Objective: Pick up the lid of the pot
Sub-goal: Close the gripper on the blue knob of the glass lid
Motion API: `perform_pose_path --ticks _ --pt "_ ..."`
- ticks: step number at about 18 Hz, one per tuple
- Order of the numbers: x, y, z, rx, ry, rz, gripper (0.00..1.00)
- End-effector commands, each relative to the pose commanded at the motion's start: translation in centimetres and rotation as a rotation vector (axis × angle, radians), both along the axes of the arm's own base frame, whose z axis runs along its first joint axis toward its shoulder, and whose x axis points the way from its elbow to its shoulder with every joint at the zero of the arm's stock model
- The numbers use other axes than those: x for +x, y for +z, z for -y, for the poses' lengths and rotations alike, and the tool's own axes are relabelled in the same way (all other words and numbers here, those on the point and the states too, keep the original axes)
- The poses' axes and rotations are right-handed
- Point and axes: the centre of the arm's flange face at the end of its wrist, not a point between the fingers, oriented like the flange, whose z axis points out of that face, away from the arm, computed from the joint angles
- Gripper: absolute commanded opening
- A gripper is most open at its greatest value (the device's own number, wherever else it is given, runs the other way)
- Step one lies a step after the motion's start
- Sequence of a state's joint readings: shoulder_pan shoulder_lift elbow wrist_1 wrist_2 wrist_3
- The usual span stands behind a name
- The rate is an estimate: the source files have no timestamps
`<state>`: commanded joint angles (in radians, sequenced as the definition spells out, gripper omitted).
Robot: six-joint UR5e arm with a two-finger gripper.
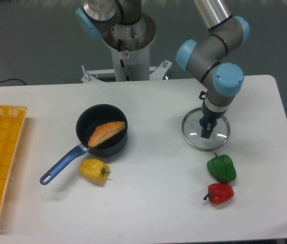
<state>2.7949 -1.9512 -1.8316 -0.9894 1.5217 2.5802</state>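
**Glass lid to be taken by its small blue knob**

The round, clear glass pot lid with a thin rim (198,141) is laid flat on the white worktop (143,203), below the grey arm (227,84). The two-finger end effector (204,114) is held over it; its fingers appear to be set apart, with nothing clamped between them. Whether the knob is touched cannot be told.

The hold is best taken on the small blue knob (203,122) near the lid's middle, partly hidden by the end effector. The step in hand is judged to be the final lining-up, after which the fingers should be lowered around the knob and closed squarely.

A stiff, fairly heavy, breakable disc is to be expected. The glass would be slippery if pinched, and little would be offered to the fingers by the thin rim lying against the worktop. If the knob is caught off-centre, the lid may be tipped or let slip, so a firm grip and a slow, level, straight lift are called for.

Care is also needed at the near edge, where the glossy green pepper (222,169) is placed just beside the rim and could be nudged by a tilted lid.
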Motion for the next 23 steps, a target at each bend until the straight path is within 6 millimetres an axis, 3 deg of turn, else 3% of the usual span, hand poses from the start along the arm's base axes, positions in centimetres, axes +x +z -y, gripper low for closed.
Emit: perform_pose_path --ticks 7,13,17,23 --pt "-0.35 0.18 1.07 -0.08 -0.024 -0.031 1.0" --pt "0.02 -0.21 0.81 -0.088 -0.027 -0.027 0.99" --pt "0.02 -0.28 0.92 -0.09 -0.024 -0.026 0.85" --pt "-0.04 -0.21 0.92 -0.091 -0.021 -0.028 0.8"
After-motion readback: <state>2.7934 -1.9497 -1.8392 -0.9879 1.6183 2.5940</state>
